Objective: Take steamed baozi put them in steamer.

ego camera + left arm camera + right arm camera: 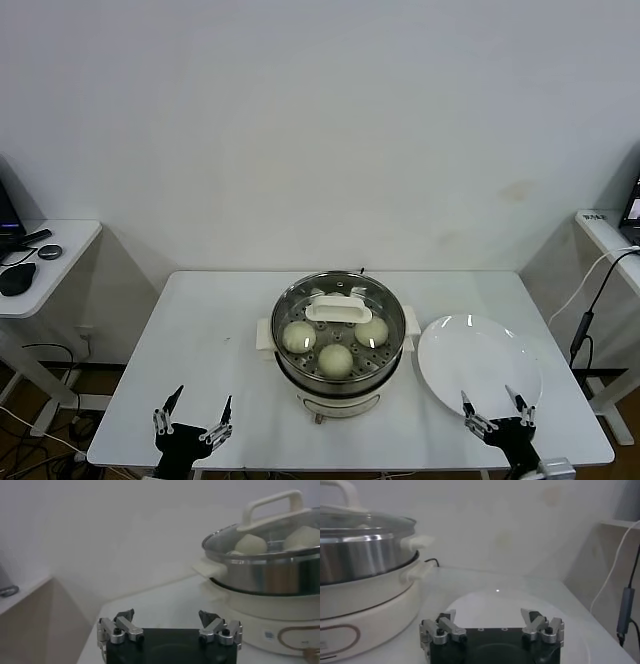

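The steamer [338, 372] stands mid-table with its glass lid [338, 310] on. Through the lid I see four steamed baozi on the perforated tray: one on the left [298, 336], one at the front [336, 360], one on the right [372, 331], one at the back partly behind the lid handle. My left gripper [200, 412] is open and holds nothing, raised at the table's front left, well apart from the pot. My right gripper [497, 405] is open over the near rim of the white plate [478, 355]. The left wrist view shows the left gripper [170, 617], the steamer [270, 575] and a baozi [251, 544]. The right wrist view shows the right gripper [492, 617], the plate [495, 602] and the steamer [360, 555].
The plate to the right of the pot has nothing on it. The white table [210, 340] is bare to the left of the pot. A side desk [40, 262] with a mouse stands at far left, and a cable [590, 300] hangs off a desk at far right.
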Action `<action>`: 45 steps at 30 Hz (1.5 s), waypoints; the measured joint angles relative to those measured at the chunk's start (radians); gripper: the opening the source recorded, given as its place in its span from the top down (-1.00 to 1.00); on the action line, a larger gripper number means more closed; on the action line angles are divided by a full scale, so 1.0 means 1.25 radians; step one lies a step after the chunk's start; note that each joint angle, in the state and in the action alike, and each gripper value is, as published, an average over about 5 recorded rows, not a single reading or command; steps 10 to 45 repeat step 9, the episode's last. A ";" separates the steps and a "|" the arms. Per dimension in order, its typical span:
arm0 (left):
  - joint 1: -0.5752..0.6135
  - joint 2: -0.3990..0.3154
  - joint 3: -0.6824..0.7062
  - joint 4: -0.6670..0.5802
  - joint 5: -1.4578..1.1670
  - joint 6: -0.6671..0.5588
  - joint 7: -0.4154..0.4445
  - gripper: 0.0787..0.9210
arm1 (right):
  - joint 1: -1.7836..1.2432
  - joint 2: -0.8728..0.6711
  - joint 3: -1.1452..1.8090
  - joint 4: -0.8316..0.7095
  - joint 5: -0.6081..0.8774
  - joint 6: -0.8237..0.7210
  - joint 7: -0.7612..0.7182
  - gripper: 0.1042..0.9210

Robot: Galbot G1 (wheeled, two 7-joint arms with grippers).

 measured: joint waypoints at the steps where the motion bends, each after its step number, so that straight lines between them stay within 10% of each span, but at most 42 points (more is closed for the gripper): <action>1: 0.003 0.000 0.001 -0.001 -0.001 0.000 -0.001 -0.77 | -0.002 0.000 0.000 0.003 -0.001 -0.001 0.000 -0.76; 45: 0.023 -0.003 0.006 -0.008 -0.008 -0.004 -0.005 -0.77 | -0.014 0.000 -0.003 0.025 -0.005 -0.010 -0.007 -0.76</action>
